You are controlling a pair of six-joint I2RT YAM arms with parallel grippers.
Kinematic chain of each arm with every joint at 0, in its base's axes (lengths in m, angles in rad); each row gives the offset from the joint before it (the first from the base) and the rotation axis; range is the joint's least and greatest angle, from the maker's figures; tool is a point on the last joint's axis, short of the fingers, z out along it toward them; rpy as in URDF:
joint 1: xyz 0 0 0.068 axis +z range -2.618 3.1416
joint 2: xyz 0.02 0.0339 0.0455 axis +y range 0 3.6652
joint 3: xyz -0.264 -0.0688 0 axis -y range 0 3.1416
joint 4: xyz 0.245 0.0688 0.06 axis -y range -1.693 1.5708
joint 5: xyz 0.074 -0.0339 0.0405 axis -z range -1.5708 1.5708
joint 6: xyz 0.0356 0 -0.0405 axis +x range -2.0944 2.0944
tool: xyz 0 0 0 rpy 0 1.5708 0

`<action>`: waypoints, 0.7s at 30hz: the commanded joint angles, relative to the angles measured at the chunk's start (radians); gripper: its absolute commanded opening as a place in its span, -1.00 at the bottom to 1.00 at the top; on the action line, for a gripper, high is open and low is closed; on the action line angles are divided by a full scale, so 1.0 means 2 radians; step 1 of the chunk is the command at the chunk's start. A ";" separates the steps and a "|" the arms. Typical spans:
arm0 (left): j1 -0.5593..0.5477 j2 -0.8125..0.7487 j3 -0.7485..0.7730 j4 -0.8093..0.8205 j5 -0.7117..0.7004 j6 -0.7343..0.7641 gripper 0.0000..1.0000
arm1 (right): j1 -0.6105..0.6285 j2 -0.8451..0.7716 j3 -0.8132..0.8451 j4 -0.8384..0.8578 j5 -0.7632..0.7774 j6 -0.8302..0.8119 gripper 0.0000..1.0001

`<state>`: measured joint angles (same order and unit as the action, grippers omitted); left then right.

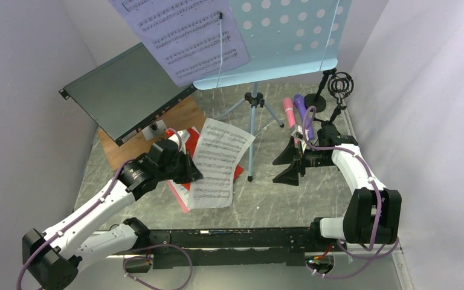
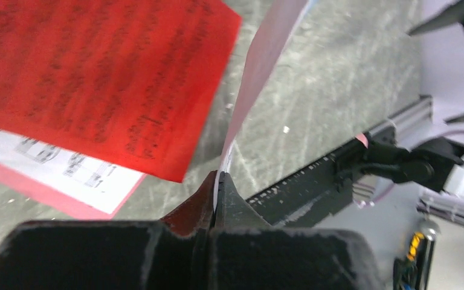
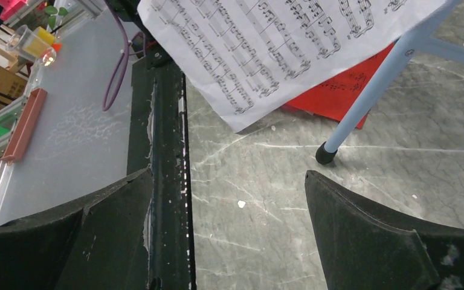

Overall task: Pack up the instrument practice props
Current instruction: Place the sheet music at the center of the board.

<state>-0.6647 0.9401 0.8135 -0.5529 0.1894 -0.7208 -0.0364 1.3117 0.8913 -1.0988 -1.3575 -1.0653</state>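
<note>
Sheet-music pages: we count at least three. A white page [image 1: 217, 160] is pinched at its left edge by our tightly closed left gripper [image 2: 216, 181], above a red page [image 2: 96, 72] on the table [image 1: 278, 202], with its long axis running near to far. Another page [image 1: 181, 36] sits on the blue music rack [image 1: 290, 36]. Two microphones, one pink [image 1: 289, 112] and one purple [image 1: 300, 106], lie beside two black mic supports [image 1: 320, 90]. Our right gripper [image 3: 228, 175] gapes wide and holds nothing.

You look down on a grey-green marbled surface [image 1: 290, 199], veined in white and closed in on three sides by plain pale lilac walls [image 1: 18, 90]. A black slotted metal rail [image 1: 235, 237] lines its near edge, and a brown wooden board [image 1: 184, 115] lies back left. The light is soft and even.
</note>
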 commanded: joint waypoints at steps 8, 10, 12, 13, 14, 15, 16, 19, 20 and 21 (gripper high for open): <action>-0.001 -0.012 -0.041 0.017 -0.173 -0.055 -1.00 | 0.001 -0.011 0.013 0.017 0.009 -0.001 0.99; 0.000 -0.001 -0.040 0.020 -0.191 -0.059 -1.00 | 0.001 -0.012 0.013 0.018 0.011 0.001 0.99; 0.002 0.007 -0.038 0.018 -0.207 -0.061 -1.00 | 0.002 -0.012 0.012 0.019 0.012 0.001 0.99; 0.003 0.012 -0.037 0.019 -0.213 -0.060 -1.00 | 0.002 -0.012 0.012 0.020 0.013 0.002 0.99; 0.004 0.016 -0.035 0.021 -0.215 -0.058 -1.00 | 0.002 -0.013 0.012 0.020 0.013 0.003 0.99; 0.006 0.020 -0.034 0.021 -0.217 -0.057 -1.00 | 0.001 -0.012 0.012 0.020 0.013 0.003 0.99; 0.007 0.024 -0.032 0.020 -0.220 -0.056 -1.00 | 0.002 -0.013 0.013 0.020 0.014 0.003 0.99; 0.011 0.038 -0.026 0.012 -0.228 -0.054 -1.00 | 0.002 -0.013 0.013 0.020 0.014 0.003 0.99; 0.012 0.043 -0.023 0.009 -0.230 -0.053 -1.00 | 0.002 -0.012 0.013 0.020 0.015 0.003 0.99; 0.014 0.047 -0.021 0.005 -0.233 -0.053 -0.97 | 0.002 -0.013 0.013 0.020 0.015 0.003 0.99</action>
<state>-0.6483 1.0103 0.7345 -0.5438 -0.2146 -0.8177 -0.0364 1.3090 0.8913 -1.0874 -1.3159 -1.0466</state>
